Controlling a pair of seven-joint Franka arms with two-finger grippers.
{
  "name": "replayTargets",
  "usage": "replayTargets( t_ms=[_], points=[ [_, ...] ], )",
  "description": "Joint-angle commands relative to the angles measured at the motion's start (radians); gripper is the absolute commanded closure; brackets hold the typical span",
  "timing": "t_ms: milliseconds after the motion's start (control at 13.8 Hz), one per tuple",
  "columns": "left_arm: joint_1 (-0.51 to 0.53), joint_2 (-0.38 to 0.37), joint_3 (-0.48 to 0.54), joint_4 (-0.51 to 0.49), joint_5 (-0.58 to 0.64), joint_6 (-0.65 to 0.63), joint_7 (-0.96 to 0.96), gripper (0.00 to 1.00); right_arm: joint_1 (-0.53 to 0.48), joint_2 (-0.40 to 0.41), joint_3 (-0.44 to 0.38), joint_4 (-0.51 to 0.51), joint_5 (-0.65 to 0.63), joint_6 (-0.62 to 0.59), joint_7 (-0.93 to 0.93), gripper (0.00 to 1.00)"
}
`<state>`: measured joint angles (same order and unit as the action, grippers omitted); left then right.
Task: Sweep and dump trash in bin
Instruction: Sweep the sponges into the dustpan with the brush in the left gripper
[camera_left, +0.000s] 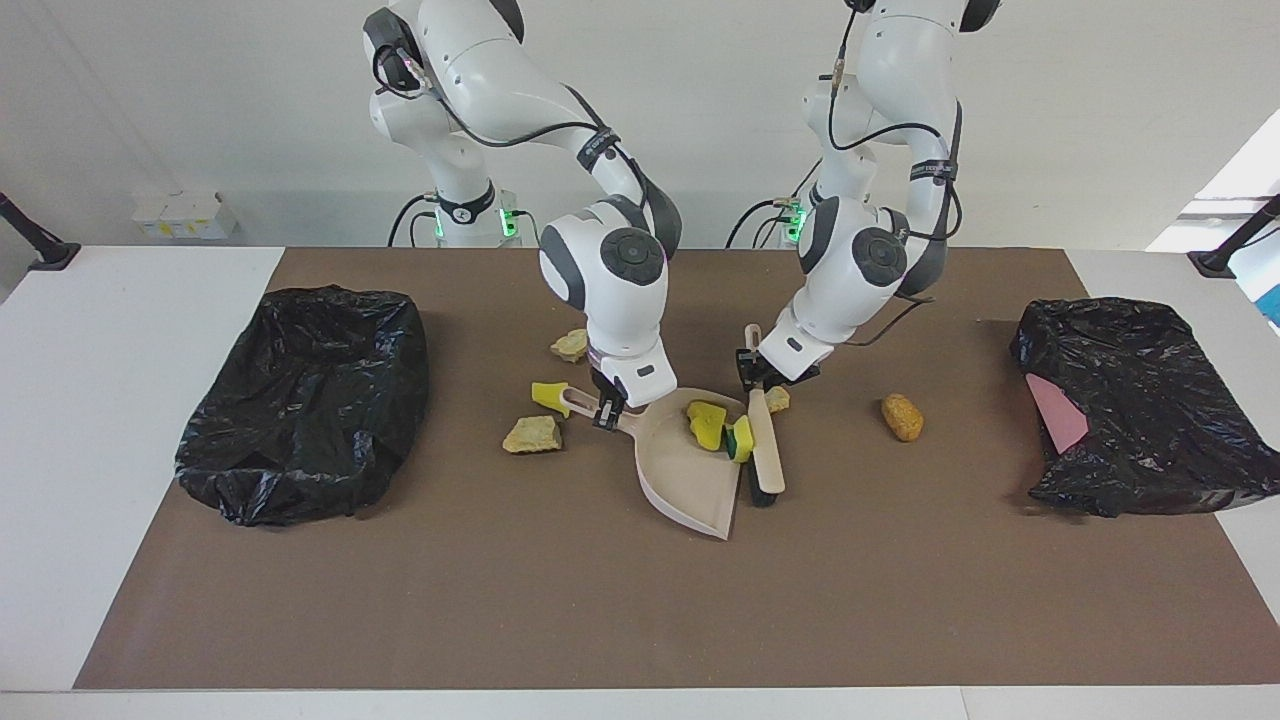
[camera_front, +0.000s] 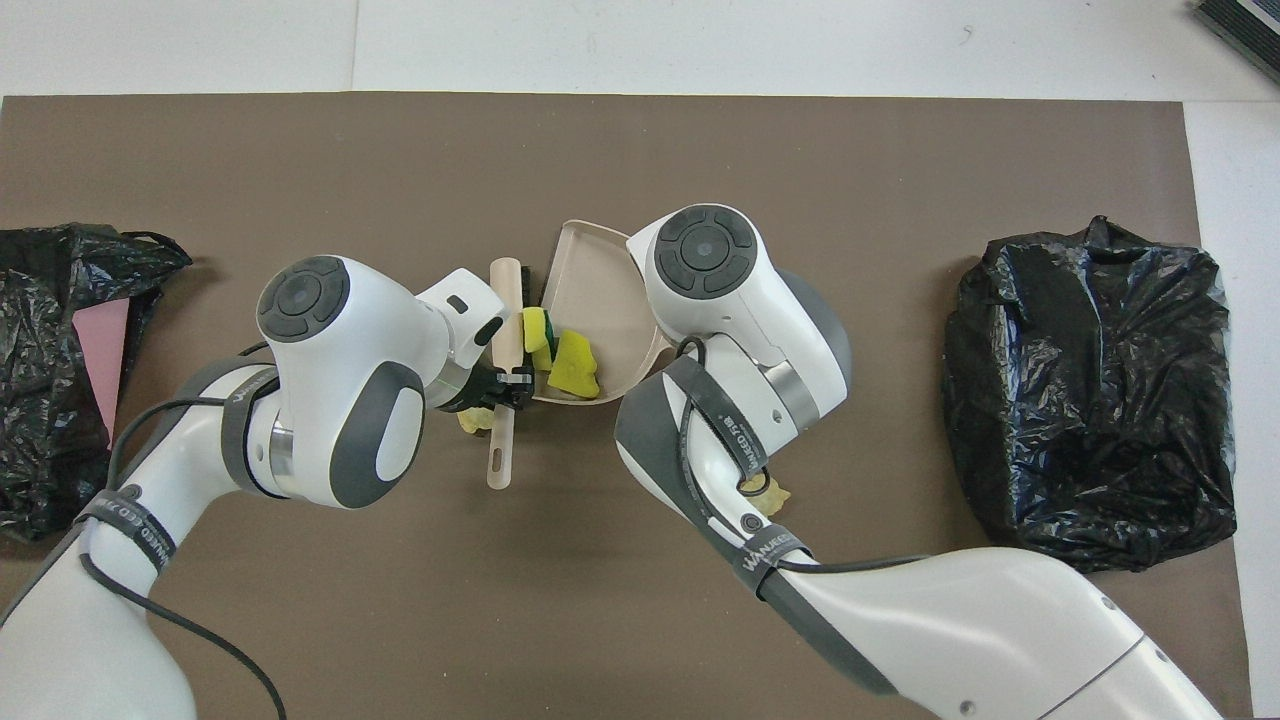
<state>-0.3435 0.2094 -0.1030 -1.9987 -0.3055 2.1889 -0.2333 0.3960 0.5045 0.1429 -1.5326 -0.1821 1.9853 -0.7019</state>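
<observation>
The left end effector (camera_left: 762, 383) is clamped on the handle of the hand brush (camera_left: 766, 452), whose long axis runs away from the robots with the bristle head at the end farther from them, pressed against the open lip of the dustpan (camera_left: 692, 478). The right end effector (camera_left: 606, 410) is closed on the dustpan's handle and pins the pan flat on the worktop (camera_left: 640, 610), its mouth turned toward the left arm's end. A yellow sponge piece (camera_left: 706, 423) lies inside the pan, and a green-and-yellow sponge piece (camera_left: 741, 438) sits right at the lip, touching the brush. A pale chunk (camera_left: 776, 398) lies beside the brush handle, just outside the pan's corner and nearer to the robots than the sponges, so the brush probably needs another stroke there. The orange-brown lump (camera_left: 902, 416) lies well apart toward the left arm's end, away from the brush. Two tan chunks (camera_left: 532, 434) (camera_left: 571, 345) and a small yellow sponge (camera_left: 549, 396) lie toward the right arm's end, at the pan's closed back. A black-bagged bin (camera_left: 305, 398) stands at that end, another (camera_left: 1130, 400) at the left arm's end.
</observation>
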Motion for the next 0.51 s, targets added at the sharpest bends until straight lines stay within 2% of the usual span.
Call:
replayTargets(
  t_ms=[0, 291, 436],
  points=[
    [0.011, -0.070, 0.014, 0.009, -0.020, -0.021, -0.017, 1.00, -0.016, -0.024, 0.009, -0.021, -0.025, -0.005, -0.050, 1.00],
    [0.061, -0.182, 0.029, -0.006, -0.001, -0.160, -0.231, 1.00, -0.019, -0.024, 0.007, -0.027, -0.027, 0.003, -0.071, 1.00],
    [0.115, -0.199, 0.028, -0.012, 0.080, -0.251, -0.257, 1.00, -0.020, -0.024, 0.009, -0.031, -0.028, 0.009, -0.094, 1.00]
  ],
)
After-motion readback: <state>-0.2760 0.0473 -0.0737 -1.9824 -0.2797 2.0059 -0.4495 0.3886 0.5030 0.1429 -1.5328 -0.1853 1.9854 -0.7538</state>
